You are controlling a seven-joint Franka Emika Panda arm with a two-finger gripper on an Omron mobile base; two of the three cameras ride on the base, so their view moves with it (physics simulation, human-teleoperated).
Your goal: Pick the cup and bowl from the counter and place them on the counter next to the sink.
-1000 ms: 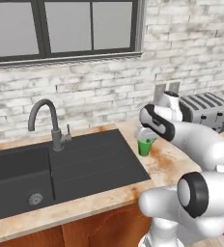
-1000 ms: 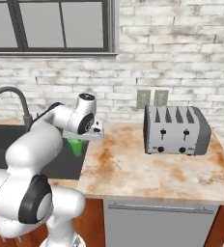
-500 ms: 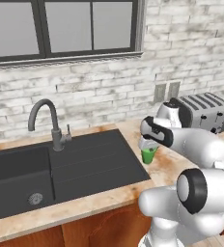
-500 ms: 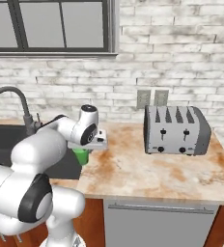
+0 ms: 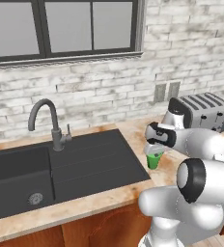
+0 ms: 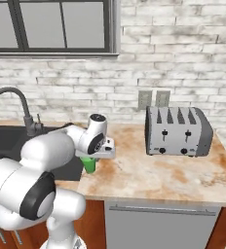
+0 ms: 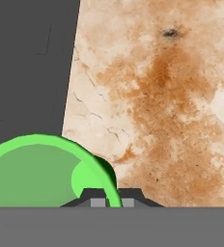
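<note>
The pincer (image 7: 113,200) grips the cup (image 5: 154,158) by its rim, low over the tabletop (image 6: 154,170) just beside the sink (image 5: 61,169), so the cup looks nearly placed, not yet released, and the bowl's turn remains.

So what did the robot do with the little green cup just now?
The gripper carried the small bright green tumbler down and a little toward the robot, to the blotchy beige marble counter beside the dark sink basin. The jaws are still shut on its rim. The silver toaster, the dark grey faucet and the camera stayed put.
</note>
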